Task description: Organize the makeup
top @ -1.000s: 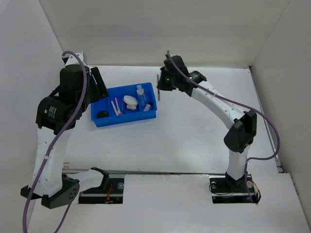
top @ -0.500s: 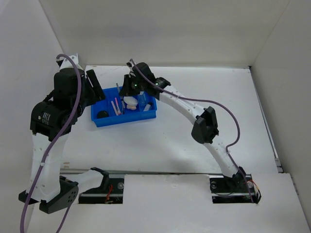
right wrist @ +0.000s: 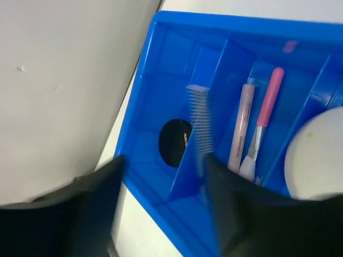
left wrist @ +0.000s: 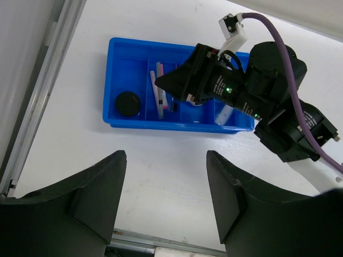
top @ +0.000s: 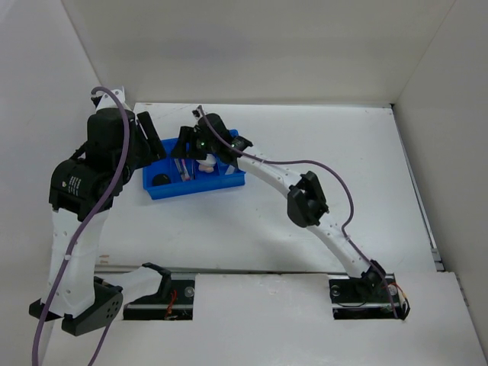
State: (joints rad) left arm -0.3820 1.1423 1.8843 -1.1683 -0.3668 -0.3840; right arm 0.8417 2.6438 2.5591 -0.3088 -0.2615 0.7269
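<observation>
Several pieces of makeup (left wrist: pixel 159 99) sit sorted in the blue tray (left wrist: pixel 124 49), toward the table's (top: pixel 343 137) far left corner.

- Black round jar (right wrist: pixel 176 142): alone in the tray's left end compartment. Small mark on the lid, too blurred to read.
- Next compartment: beige stick (right wrist: pixel 240 126) and pink-handled brush (right wrist: pixel 266 110), side by side.
- White round puff (right wrist: pixel 316 160): one compartment further right.
- Grey slender piece (right wrist: pixel 199 126): smeared by blur, over the divider between jar and brush. Cannot tell what it touches.
- Right gripper (top: pixel 184 149): above that divider, jaws parted, not clamped on anything.
- Left gripper (left wrist: pixel 166 155): raised off the tray's left end, jaws wide, empty.
</observation>
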